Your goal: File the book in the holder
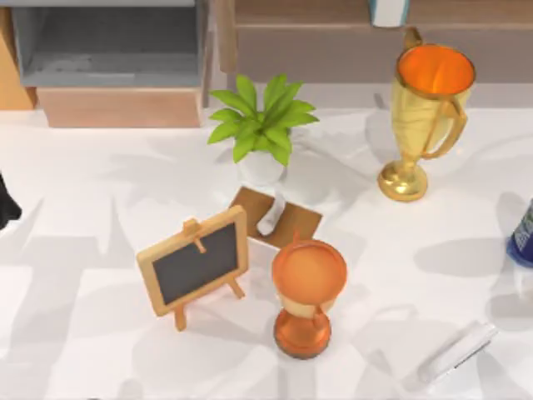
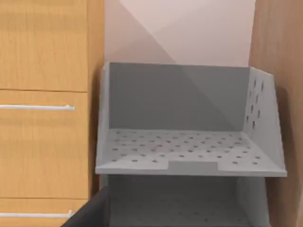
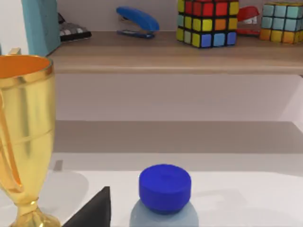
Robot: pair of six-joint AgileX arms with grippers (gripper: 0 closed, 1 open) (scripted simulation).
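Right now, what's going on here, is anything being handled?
Nothing looks held yet. The book stands on the wooden shelf behind the gold trophy, and the grey holder at the back left is empty. The left arm sits at the table's left edge, its wrist view facing the holder; the right wrist view faces the shelf over a blue-capped bottle.

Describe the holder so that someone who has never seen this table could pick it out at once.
Go to the top view's far left corner, where a light wooden cabinet with drawer handles stands. The holder sits right beside it: a grey open-fronted tray with thin walls and a floor dotted with small holes. Nothing else nearby is grey; the long shelf to its right is brown wood.
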